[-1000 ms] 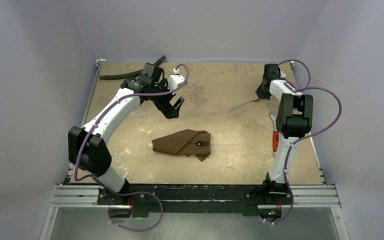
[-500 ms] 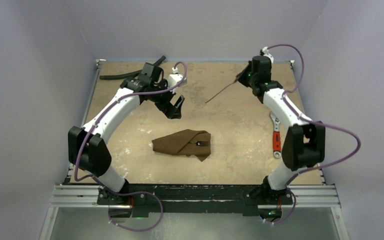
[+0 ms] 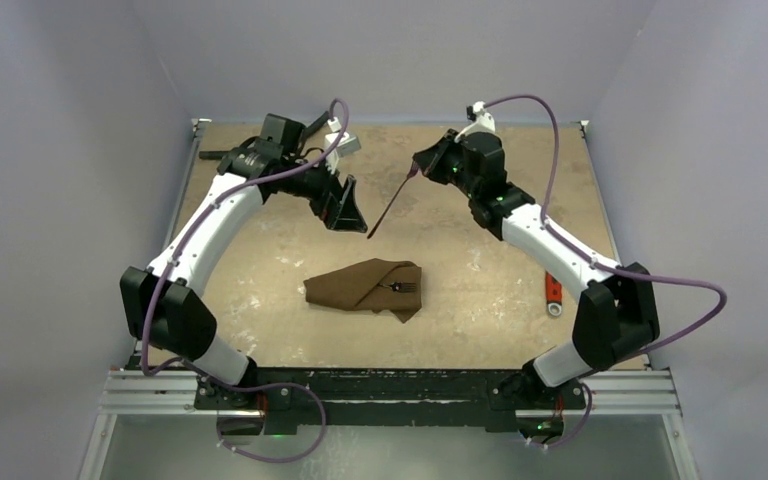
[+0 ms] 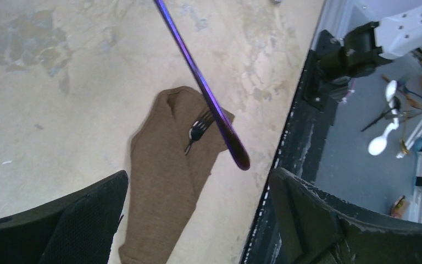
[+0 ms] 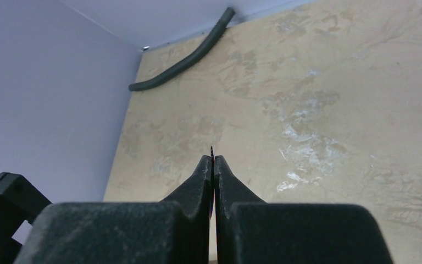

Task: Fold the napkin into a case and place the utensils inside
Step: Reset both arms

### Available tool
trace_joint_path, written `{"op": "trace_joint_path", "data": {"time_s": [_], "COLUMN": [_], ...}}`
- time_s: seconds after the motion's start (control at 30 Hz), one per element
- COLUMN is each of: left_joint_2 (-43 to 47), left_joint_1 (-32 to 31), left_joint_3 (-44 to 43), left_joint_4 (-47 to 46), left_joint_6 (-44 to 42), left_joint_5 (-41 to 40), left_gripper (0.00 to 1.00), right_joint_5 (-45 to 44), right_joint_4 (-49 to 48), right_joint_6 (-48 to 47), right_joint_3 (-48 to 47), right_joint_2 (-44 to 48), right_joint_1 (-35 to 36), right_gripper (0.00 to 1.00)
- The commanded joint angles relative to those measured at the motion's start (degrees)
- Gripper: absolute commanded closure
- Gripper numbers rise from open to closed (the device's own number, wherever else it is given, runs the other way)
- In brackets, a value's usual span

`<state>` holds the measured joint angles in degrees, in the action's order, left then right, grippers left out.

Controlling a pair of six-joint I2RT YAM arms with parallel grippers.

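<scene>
The right claw (image 3: 420,168) is clenched on a slim purple utensil (image 3: 392,204), held above the far middle of the bench (image 3: 480,280). The left claw (image 3: 343,208) hangs released beside it. The folded napkin (image 3: 355,288) lies mid-bench, with a fork (image 3: 405,287) poking from its fold.

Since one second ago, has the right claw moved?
Yes. The right claw, shut on a slim utensil, swung left: it was far to the right of the napkin, and now it hangs beyond the napkin's right end.
</scene>
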<state>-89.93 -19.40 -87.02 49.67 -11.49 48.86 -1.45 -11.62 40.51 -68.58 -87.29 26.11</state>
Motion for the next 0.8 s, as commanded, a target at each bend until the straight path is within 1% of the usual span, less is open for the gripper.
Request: {"op": "trace_joint_path", "data": {"time_s": [0.0,0.1,0.2,0.27,0.33,0.4,0.43,0.47,0.5,0.53,0.57,0.63,0.67,0.73,0.77], "left_joint_2": [2.46,1.57,0.55,-0.05,-0.73,-1.39,-1.59,-1.75,-1.81,-1.82,-1.83,-2.1,-2.4,-3.17,-3.67], "left_joint_1": [0.41,0.5,0.5,0.5,0.92,1.45,1.69,1.91,2.16,2.52,3.0,3.98,4.53,5.26,5.47], "left_joint_3": [-0.33,-0.25,0.2,0.27,-0.23,-0.86,-1.17,-1.43,-1.55,-1.57,-1.53,-1.59,-1.84,-2.52,-2.97], "left_joint_4": [2.27,3.98,5.21,5.79,6.27,6.59,6.69,6.86,7.15,7.37,7.93,9.9,11.73,16.71,19.33], "left_joint_6": [-1.24,-1.3,-0.87,-0.7,-0.23,0.37,0.51,0.41,-0.02,-0.49,-1.23,-3.29,-5.35,-10.46,-13.41], "left_joint_5": [8.57,11.49,14.44,15.82,17.78,20.5,21.23,21.69,21.85,21.86,21.84,21.95,22.0,20.5,19.18], "left_gripper": [0.02,0.01,0.02,0.08,0.18,0.34,0.44,0.55,0.67,0.81,0.99,1.0,1.0,1.0,1.0], "right_joint_5": [1.35,0.1,-1.49,-3.12,-5.21,-7.62,-8.68,-9.79,-10.89,-11.38,-11.2,-9.16,-7.27,0.21,4.42], "right_joint_4": [-8.2,-10.35,-16.93,-20.74,-23.67,-25.45,-26.46,-27.69,-28.44,-29.3,-30.12,-29.82,-29.1,-21.36,-17.26], "right_joint_6": [0.62,0.58,1.85,2.11,1.88,1.39,1.28,0.98,0.85,0.68,0.44,0.01,-0.69,-2.51,-4.62], "right_joint_3": [0.38,0.82,3.68,5.32,6.38,7.24,7.84,8.59,9.27,9.97,10.67,11.1,11.02,8.13,6.12], "right_joint_2": [4.65,5.84,7.5,8.18,8.56,8.98,9.37,9.86,10.39,10.91,11.41,11.88,11.81,11.62,11.61], "right_joint_1": [1.26,3.51,5.76,7.34,9.11,10.91,11.78,12.56,13.51,13.89,14.08,14.14,14.15,13.37,11.97], "right_gripper": [1.0,1.0,1.0,1.0,1.0,1.0,1.0,1.0,1.0,1.0,1.0,1.0,0.95,0.67,0.57]}}
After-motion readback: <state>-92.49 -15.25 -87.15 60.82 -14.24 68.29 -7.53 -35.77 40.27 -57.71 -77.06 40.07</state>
